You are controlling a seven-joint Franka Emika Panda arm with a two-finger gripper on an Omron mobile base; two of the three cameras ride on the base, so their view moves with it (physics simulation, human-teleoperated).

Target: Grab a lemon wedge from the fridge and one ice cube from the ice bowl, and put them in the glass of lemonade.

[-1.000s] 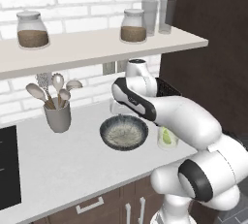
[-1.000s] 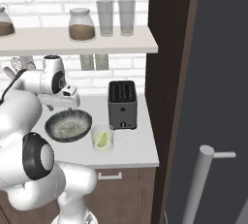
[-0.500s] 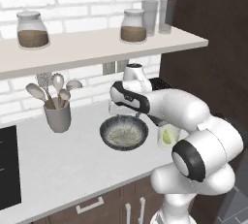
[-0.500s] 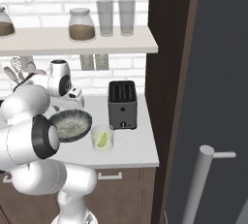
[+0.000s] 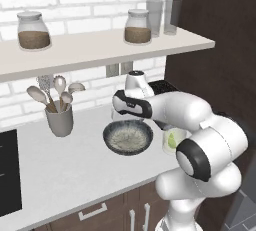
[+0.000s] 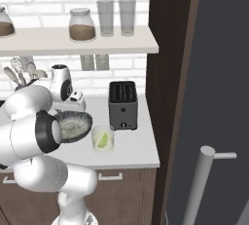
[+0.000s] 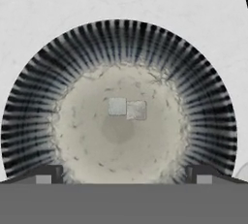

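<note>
Hand view: looking straight down into the ice bowl (image 7: 118,48), dark ribbed rim around a pale speckled centre. Two small pale ice cubes (image 7: 127,108) lying edge to edge just above the bowl's middle, one at 9 o'clock of the other. Fingers (image 7: 123,178) spread wide, tips at the bowl's 7 and 5 o'clock edges, nothing between them.

Left base view: ice bowl (image 5: 128,137) resting on the white bench (image 5: 60,170), white arm bent over it from 3 o'clock. Glass of lemonade (image 5: 173,141) just beside the bowl at 3 o'clock, partly behind the arm, a green-yellow lemon wedge (image 5: 171,142) inside it. Grey utensil cup (image 5: 59,120) with spoons well apart from the bowl at 9 o'clock. Two brown-filled jars (image 5: 137,27) and tall clear glasses (image 5: 163,16) up on the shelf (image 5: 100,45).

Right base view: black toaster (image 6: 122,105) near the glass (image 6: 102,139) at 1 o'clock. Grey fridge door (image 6: 219,97) with its silver handle (image 6: 197,185) along the right.
</note>
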